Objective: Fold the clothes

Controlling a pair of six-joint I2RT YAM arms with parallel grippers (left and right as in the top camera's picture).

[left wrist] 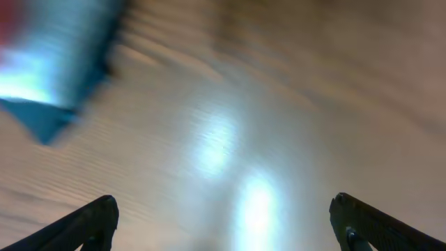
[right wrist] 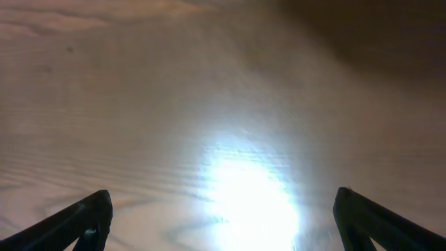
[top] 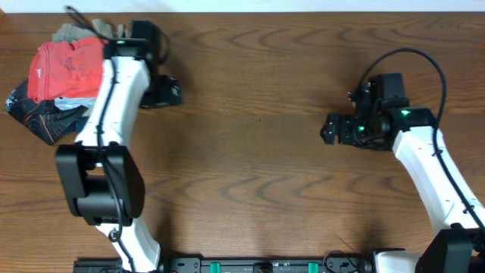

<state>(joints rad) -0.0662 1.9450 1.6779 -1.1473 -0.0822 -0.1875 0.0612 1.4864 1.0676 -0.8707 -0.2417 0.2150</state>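
The clothes, a coral-red T-shirt [top: 67, 67], lie crumpled on top of a heap at the table's far left corner. My left gripper [top: 165, 92] hangs just right of that heap, over bare wood and touching no cloth. In the left wrist view the left gripper [left wrist: 223, 209] stands open and empty, and a blurred sliver of the red T-shirt [left wrist: 8, 21] shows at the top left corner. My right gripper [top: 332, 127] is far off at the right, pointing left. The right wrist view shows the right gripper [right wrist: 221, 202] open over bare wood with nothing between its fingers.
Under the red shirt lie other garments: a tan one [top: 76, 32], a light-blue one [top: 72, 104] [left wrist: 56, 77] and a navy and black patterned one [top: 38, 117]. The wooden table [top: 258, 174] ends at a pale far edge [top: 303, 5]. The arms' base rail [top: 265, 265] runs along the front.
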